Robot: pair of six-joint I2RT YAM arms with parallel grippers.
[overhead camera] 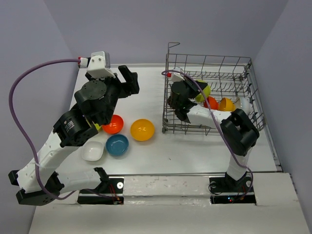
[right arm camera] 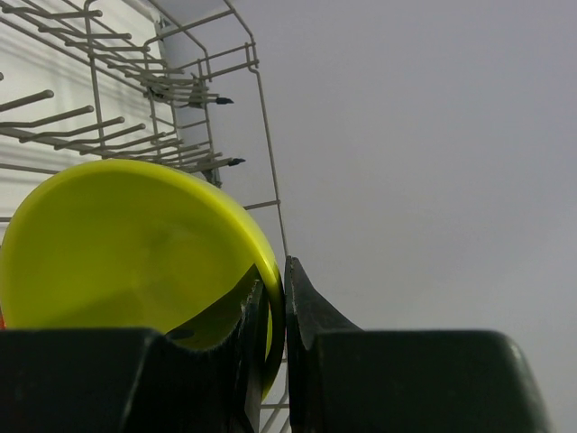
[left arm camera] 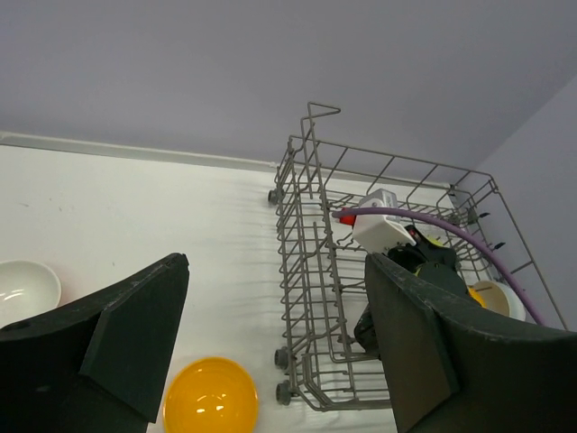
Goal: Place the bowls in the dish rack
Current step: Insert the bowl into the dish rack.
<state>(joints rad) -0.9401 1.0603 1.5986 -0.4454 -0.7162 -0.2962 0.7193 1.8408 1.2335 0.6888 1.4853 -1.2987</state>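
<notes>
The grey wire dish rack (overhead camera: 165, 100) stands at the back right. Inside it my right gripper (overhead camera: 195, 93) is shut on the rim of a lime green bowl (overhead camera: 204, 90); the right wrist view shows that bowl (right arm camera: 126, 244) pinched on edge between the jaws (right arm camera: 278, 307). A red-orange bowl (overhead camera: 210, 103), an orange-yellow bowl (overhead camera: 226, 104) and a white bowl (overhead camera: 242, 103) stand in the rack too. On the table lie a red-orange bowl (overhead camera: 113, 124), an orange-yellow bowl (overhead camera: 142, 129), a blue bowl (overhead camera: 117, 145) and a squarish white bowl (overhead camera: 92, 151). My left gripper (overhead camera: 127, 85) hangs open and empty above the table, left of the rack.
In the left wrist view the rack (left arm camera: 306, 271) sits ahead on small wheels, with the orange-yellow bowl (left arm camera: 210, 397) below the open jaws and a white bowl (left arm camera: 27, 287) at far left. Purple cables run from both wrists. Walls enclose the table at the back and sides.
</notes>
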